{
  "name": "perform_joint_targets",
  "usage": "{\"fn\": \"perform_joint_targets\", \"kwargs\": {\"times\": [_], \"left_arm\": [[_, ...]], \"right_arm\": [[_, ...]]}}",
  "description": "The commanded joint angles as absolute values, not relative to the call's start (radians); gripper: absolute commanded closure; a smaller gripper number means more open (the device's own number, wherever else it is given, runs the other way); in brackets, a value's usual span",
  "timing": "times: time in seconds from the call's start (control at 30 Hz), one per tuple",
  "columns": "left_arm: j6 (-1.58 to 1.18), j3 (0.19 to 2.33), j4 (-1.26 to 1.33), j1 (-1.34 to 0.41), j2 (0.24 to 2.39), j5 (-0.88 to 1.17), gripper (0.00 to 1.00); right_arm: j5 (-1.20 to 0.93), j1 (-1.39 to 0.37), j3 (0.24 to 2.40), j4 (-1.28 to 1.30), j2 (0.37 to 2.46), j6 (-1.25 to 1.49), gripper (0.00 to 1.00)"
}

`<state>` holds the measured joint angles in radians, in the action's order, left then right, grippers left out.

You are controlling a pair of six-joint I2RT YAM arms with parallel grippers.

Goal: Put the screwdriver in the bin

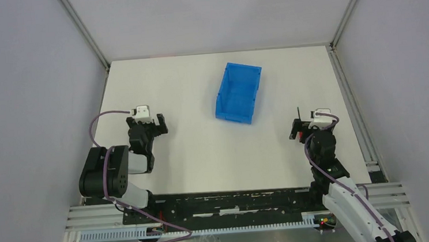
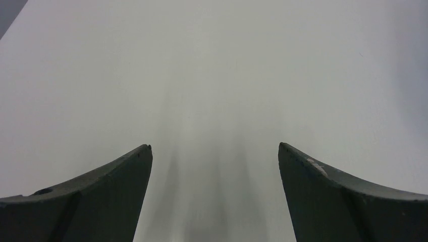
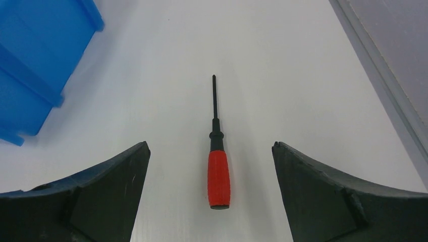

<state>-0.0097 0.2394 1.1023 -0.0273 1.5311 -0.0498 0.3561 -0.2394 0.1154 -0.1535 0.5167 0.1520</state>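
Plain white tabletop (image 1: pixel 203 156), blue bin (image 1: pixel 238 92) sitting toward the back middle, red-handled screwdriver (image 3: pixel 218 164) lying flat off to its right, well apart.

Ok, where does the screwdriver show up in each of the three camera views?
Top external: the screwdriver is at the right gripper, right of the bin.
Left wrist: not in view.
Right wrist: centre, lying between the open fingers, red handle nearest.
Shared landmark: the bin, upper left in the right wrist view.
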Motion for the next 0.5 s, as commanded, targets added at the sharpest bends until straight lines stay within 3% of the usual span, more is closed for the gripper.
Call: {"fn": "perform_joint_targets", "kwargs": {"times": [0.0, 0.23, 0.33, 0.47], "left_arm": [[-0.026, 0.255, 1.152, -0.020, 1.532, -0.049, 0.00], [-0.026, 0.255, 1.152, -0.020, 1.532, -0.048, 0.00], [-0.026, 0.255, 1.151, -0.020, 1.532, -0.048, 0.00], [-0.026, 0.255, 1.152, -0.020, 1.532, -0.048, 0.00]], "right_arm": [[0.441, -0.238, 0.143, -0.188, 0.491, 0.150, 0.02], [0.417, -0.238, 0.419, -0.046, 0.596, 0.088, 0.02], [0.496, -0.231, 0.692, 0.219, 0.828, 0.087, 0.02], [0.354, -0.162, 1.106, 0.623, 1.209, 0.090, 0.02]]}}
